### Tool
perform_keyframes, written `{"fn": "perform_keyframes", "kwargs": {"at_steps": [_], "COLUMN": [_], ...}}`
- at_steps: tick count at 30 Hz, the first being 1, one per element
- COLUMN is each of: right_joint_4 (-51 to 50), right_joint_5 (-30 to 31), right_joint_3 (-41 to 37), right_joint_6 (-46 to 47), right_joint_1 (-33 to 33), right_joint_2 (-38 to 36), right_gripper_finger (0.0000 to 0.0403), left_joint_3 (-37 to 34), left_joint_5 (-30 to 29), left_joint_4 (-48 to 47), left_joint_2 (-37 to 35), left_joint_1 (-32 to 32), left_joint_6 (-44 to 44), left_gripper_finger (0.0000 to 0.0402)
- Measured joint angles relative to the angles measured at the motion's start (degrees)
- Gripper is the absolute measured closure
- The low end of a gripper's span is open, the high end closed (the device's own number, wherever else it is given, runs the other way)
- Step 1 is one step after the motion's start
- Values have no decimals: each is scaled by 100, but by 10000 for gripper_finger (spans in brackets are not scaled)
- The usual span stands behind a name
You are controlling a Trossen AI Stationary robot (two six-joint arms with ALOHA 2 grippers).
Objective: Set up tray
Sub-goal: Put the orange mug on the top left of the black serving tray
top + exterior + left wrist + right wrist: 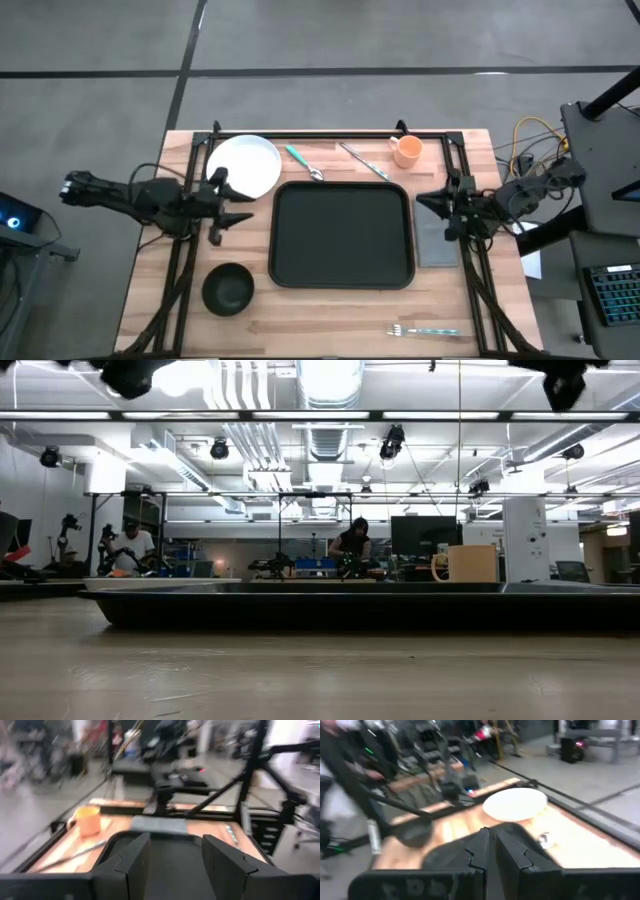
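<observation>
The black tray [342, 235] lies flat on the middle of the wooden table, with nothing on it. It shows as a long dark slab in the low view [320, 605]. My left gripper [240, 205] hangs in the air off the tray's left edge, pointing toward the tray. Its fingers are open in the left wrist view [175, 865], with nothing between them. My right gripper [422, 202] hangs off the tray's right edge, also facing the tray. Its fingers are shut and hold nothing in the right wrist view [492, 855].
A white plate [243, 165] sits at the far left and a black bowl [228, 288] at the near left. A teal-handled spoon [303, 162], a knife [362, 160] and an orange cup [407, 150] lie beyond the tray. A grey napkin [436, 240] lies right of it, a fork [425, 330] near the front edge.
</observation>
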Motion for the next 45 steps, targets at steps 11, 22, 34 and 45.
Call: {"fn": "perform_keyframes", "kwargs": {"at_steps": [11,22,34,45], "right_joint_4": [-5132,-4774,-3548,-2717], "right_joint_5": [-321,-1867,-3400,-3687], "right_joint_3": [3759,3732,2450,2009], "right_joint_6": [517,-967,-2008,-2171], "right_joint_1": [-2144,-5549,-7038,-7062], "right_joint_2": [3134,3348,4177,5006], "right_gripper_finger": [352,262,223,232], "left_joint_3": [2921,3853,3705,3705], "left_joint_5": [27,968,987,989], "left_joint_4": [-1515,-1524,-1547,-1548], "left_joint_2": [2914,3791,3715,3715], "left_joint_1": [101,98,98,96], "left_joint_6": [-620,-576,-619,-869], "left_gripper_finger": [242,242,242,242]}}
